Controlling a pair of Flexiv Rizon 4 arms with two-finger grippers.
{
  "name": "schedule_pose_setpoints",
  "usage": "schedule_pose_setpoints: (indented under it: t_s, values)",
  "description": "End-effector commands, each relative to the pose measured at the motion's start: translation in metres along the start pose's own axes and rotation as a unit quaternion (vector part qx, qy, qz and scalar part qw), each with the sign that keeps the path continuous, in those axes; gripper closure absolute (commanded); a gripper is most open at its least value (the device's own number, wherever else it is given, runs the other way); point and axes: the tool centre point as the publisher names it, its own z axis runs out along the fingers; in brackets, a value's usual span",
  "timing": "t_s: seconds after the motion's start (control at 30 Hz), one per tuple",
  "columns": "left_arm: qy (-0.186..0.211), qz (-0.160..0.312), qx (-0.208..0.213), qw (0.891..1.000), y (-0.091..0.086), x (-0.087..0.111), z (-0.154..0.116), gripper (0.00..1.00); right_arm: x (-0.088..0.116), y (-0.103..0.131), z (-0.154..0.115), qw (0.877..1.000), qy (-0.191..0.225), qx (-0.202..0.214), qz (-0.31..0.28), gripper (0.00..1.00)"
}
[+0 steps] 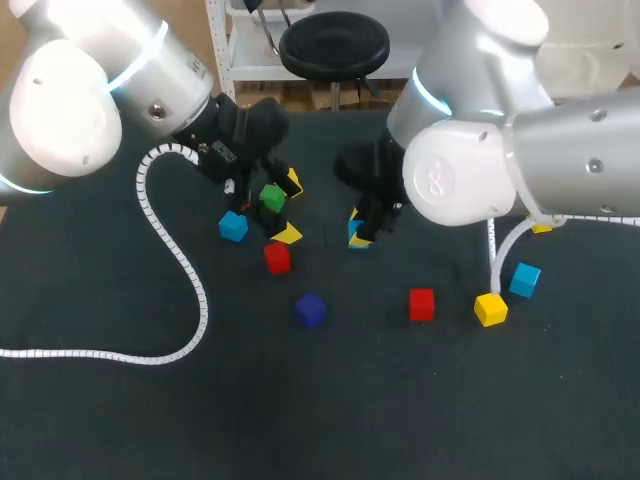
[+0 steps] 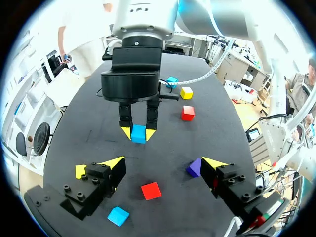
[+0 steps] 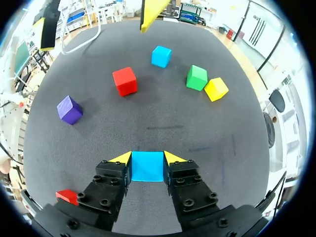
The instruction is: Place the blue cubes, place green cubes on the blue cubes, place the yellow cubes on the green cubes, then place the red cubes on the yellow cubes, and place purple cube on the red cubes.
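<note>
My right gripper [image 3: 147,165] is shut on a blue cube [image 3: 147,167] low over the table's middle, also seen from the left wrist [image 2: 138,133] and the head [image 1: 356,230]. My left gripper [image 2: 164,163] hangs open above a red cube [image 2: 151,190], with a purple cube [image 2: 194,168] beside one finger and a yellow cube [image 2: 80,171] behind the other. A green cube [image 1: 271,196] sits next to that yellow cube [image 1: 292,182]. A second blue cube [image 1: 233,226] lies left of the red cube [image 1: 277,257].
At the right front lie another red cube [image 1: 422,304], a yellow cube [image 1: 490,309] and a blue cube [image 1: 524,279]. One more yellow cube [image 1: 541,228] peeks from behind my right arm. A white coiled cable [image 1: 190,280] trails across the left side.
</note>
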Motion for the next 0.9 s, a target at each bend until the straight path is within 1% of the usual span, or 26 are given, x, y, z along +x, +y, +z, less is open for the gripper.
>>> schedule_pose_setpoints:
  t_s: [0.03,0.2,0.5,0.67,0.9]
  values:
    - [0.0,0.001,0.002,1.0,0.001,0.0,0.0,0.0,-0.001,-0.001,0.001,1.0,0.006,-0.007,0.002,1.0]
    - [0.0,0.001,0.002,1.0,0.001,0.0,0.0,0.0,0.002,0.001,0.006,1.0,0.01,-0.012,0.006,1.0]
    - [0.0,0.001,0.002,1.0,0.001,0.0,0.0,0.0,-0.004,-0.001,0.015,1.0,0.009,-0.01,-0.007,1.0]
    - [0.0,0.001,0.002,1.0,0.001,0.0,0.0,0.0,-0.006,-0.006,0.013,1.0,0.014,-0.006,-0.015,1.0]
    - [0.0,0.001,0.002,1.0,0.001,0.0,0.0,0.0,-0.001,-0.01,0.011,1.0,0.022,0.0,-0.017,1.0]
